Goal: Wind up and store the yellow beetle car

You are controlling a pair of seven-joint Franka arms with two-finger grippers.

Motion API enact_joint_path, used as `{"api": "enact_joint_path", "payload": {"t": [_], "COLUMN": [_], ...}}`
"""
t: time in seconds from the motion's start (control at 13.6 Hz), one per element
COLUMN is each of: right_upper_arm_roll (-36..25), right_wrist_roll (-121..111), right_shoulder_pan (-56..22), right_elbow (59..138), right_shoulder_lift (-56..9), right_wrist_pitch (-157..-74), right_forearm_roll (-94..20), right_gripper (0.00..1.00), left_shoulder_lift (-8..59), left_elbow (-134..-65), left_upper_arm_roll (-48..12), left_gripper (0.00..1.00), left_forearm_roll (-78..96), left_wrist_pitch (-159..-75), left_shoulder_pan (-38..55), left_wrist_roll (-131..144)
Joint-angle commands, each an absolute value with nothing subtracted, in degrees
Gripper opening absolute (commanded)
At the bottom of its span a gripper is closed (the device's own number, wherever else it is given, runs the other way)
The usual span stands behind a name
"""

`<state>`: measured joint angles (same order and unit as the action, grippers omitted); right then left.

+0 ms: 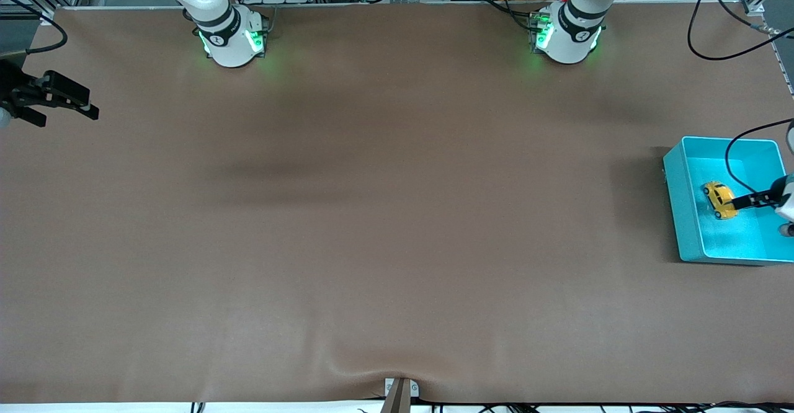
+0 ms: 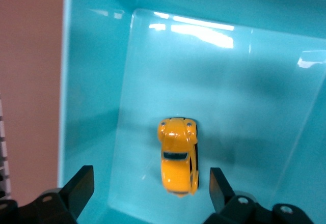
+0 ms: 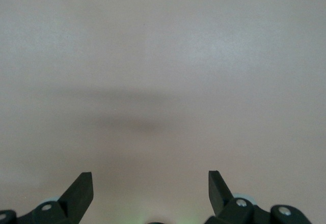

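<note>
- Nearest the front camera, a small metal bracket (image 1: 401,393) sits at the table (image 1: 372,214) edge; no brand, label or writing can be read in any view.
- A teal bin (image 1: 685,214) stands at the left arm's end of the table.
- The car (image 1: 719,199) lies on the bin floor, wheels down.
- The left gripper (image 1: 753,200) hangs over the bin just beside the car, fingers (image 2: 81,186) spread wide, gripping nothing.
- Only the left wrist view shows the car (image 2: 178,155) free between those fingers, touching neither.
- The right gripper (image 1: 59,100) waits over the right arm's end of the table, fingers (image 3: 81,188) apart; its wrist view shows only bare table.
</note>
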<state>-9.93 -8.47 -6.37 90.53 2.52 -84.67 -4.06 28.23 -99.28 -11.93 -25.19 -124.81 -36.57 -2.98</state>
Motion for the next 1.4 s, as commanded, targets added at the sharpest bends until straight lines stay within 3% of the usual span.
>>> {"api": "enact_joint_path", "payload": {"t": [0.0, 0.3, 0.52, 0.81, 1.33], "right_upper_arm_roll": [-10.9, -10.9, -10.9, -11.0, -11.0], "right_wrist_roll": [-7.8, -7.8, -7.8, -7.2, -7.6], "right_shoulder_pan": [-7.7, -7.6, -7.2, -6.9, -4.7], "right_elbow": [90.4, 90.4, 88.9, 88.0, 88.2], "right_shoulder_lift": [3.2, 3.1, 2.2, 2.1, 1.9], "right_wrist_pitch": [-84.4, -84.3, -84.3, -83.9, -83.8], "right_forearm_roll": [-3.0, -3.3, -3.7, -3.5, -3.8], "right_gripper": [1.0, 1.0, 1.0, 1.0, 1.0], "left_shoulder_lift": [22.8, 16.6, 12.3, 7.5, 2.5], "left_elbow": [-96.8, -89.6, -88.5, -83.8, -82.9], "left_upper_arm_roll": [-12.3, -11.7, -11.2, -4.9, -2.6], "left_gripper": [1.0, 1.0, 1.0, 1.0, 1.0], "left_forearm_roll": [-23.2, -15.4, -14.4, -7.3, -1.4], "left_wrist_pitch": [-116.2, -107.7, -102.1, -92.5, -88.0], "left_shoulder_pan": [-33.2, -25.9, -19.3, -8.6, -2.6], "left_wrist_roll": [-3.0, -3.3, -3.3, -3.2, -2.7]}}
